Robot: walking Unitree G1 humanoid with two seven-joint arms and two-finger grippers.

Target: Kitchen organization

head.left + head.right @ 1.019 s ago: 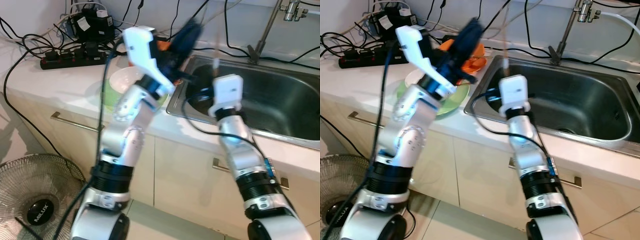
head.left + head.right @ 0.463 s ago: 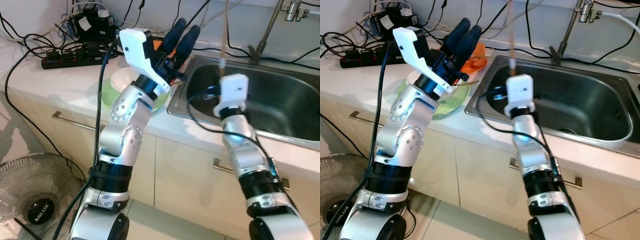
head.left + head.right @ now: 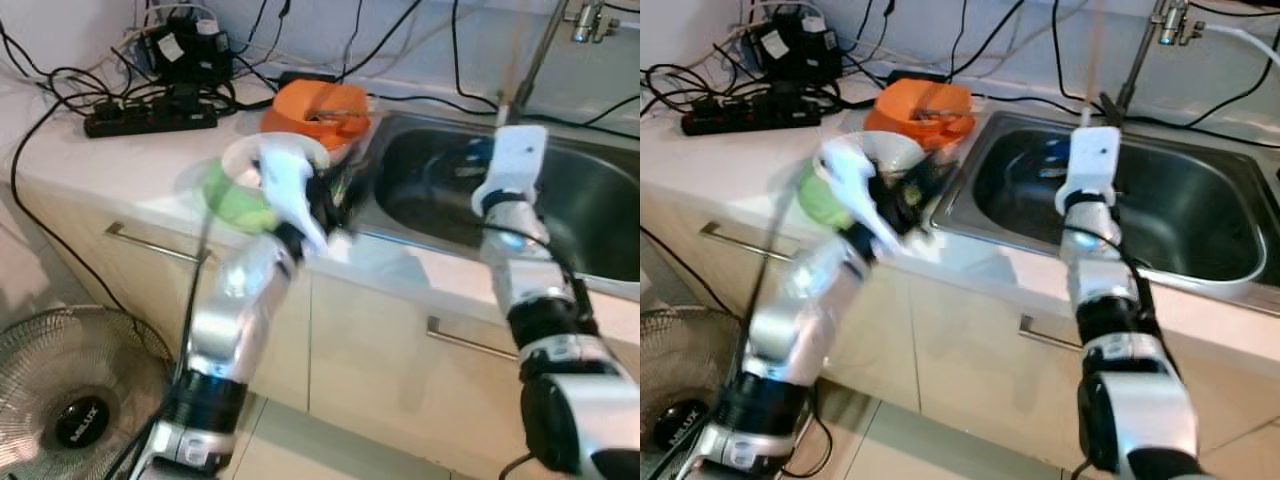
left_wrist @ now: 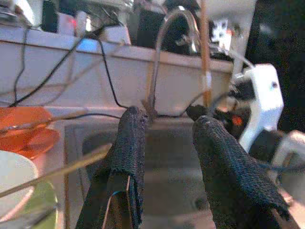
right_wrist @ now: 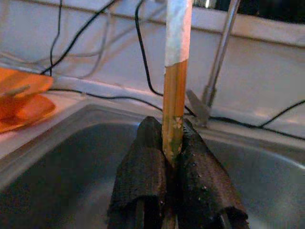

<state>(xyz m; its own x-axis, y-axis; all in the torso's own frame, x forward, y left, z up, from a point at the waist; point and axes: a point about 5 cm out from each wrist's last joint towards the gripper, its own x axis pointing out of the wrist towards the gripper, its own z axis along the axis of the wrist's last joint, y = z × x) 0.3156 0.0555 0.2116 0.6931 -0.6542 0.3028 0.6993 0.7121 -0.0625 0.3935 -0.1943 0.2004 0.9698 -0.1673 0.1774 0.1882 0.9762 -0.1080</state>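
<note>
Over the steel sink [image 3: 1200,250] set into the counter [image 3: 120,165], the right gripper [image 5: 172,160] is clenched on a wooden stick [image 5: 175,95], which stands upright between its two black fingers [image 5: 143,181]. A short band partway up the stick is wrapped in pale tape, and behind it the tap's stem [image 5: 220,52] rises from the sink's back rim. In the head views the right arm reaches up from the cabinet front to the sink's near-left part, its white wrist housing [image 3: 1090,170] just over the basin.

The left gripper [image 4: 164,143] hangs released, its fingers [image 4: 128,152] spread apart with nothing between them, pointing across the sink toward the right arm's white housing [image 4: 259,109]. In the head views the left arm is blurred, its wrist at the counter's front edge just left of the sink.

On the counter beside the sink's left rim sit a white bowl [image 3: 270,155] on a green plate [image 3: 232,200], and behind them, toward the back edge, an orange dish [image 3: 320,105]. A black power strip [image 3: 150,115] and tangled cables [image 3: 60,80] lie at the counter's back-left corner. A floor fan [image 3: 70,400] stands below the cabinets.
</note>
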